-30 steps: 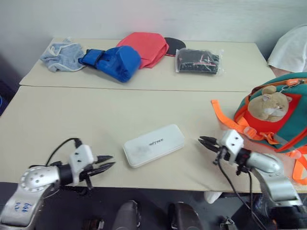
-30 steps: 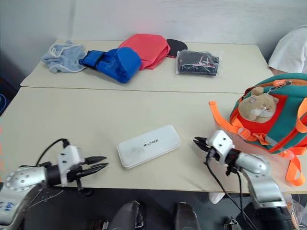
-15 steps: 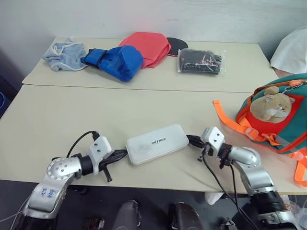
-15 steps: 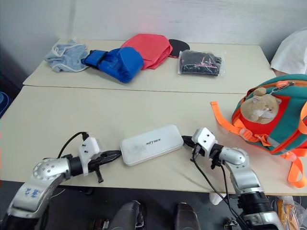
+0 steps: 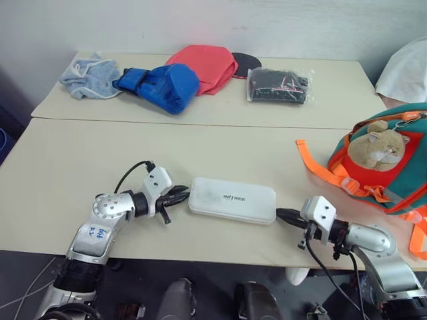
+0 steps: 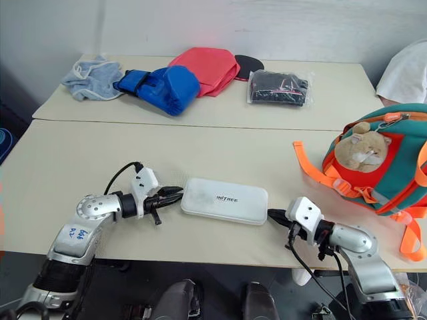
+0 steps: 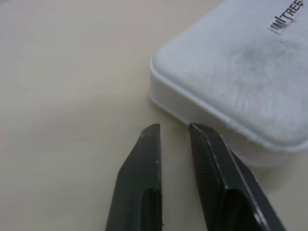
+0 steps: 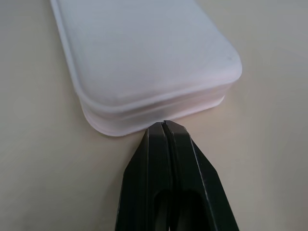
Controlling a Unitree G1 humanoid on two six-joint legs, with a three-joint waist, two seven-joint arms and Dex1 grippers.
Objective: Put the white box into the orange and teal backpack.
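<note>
The white box (image 5: pixel 232 199) lies flat near the table's front edge, lettering up. My left gripper (image 5: pixel 184 195) is at the box's left end. In the left wrist view its fingers (image 7: pixel 150 144) stand slightly open with nothing between them, one tip against the box's (image 7: pixel 240 72) corner edge. My right gripper (image 5: pixel 281 214) is at the box's right end. It is shut, and its joined tips (image 8: pixel 163 126) touch the box's (image 8: pixel 144 57) end wall. The orange and teal backpack (image 5: pixel 400 183), with its plush hamster (image 5: pixel 379 148), stands on the table at the right, apart from both grippers.
On the far table lie a pale blue cloth (image 5: pixel 85 75), a blue boxing glove (image 5: pixel 160 85), a red-pink cloth item (image 5: pixel 207 65), a black disc (image 5: pixel 244 61) and a black packet in clear plastic (image 5: pixel 277 85). An orange strap (image 5: pixel 320 168) trails towards the box. White cloth (image 5: pixel 407 70) shows at the far right.
The box has turned roughly parallel with the front edge and slid right. My left gripper followed it rightwards and closed a little. My right gripper moved to the box's end and is now shut.
</note>
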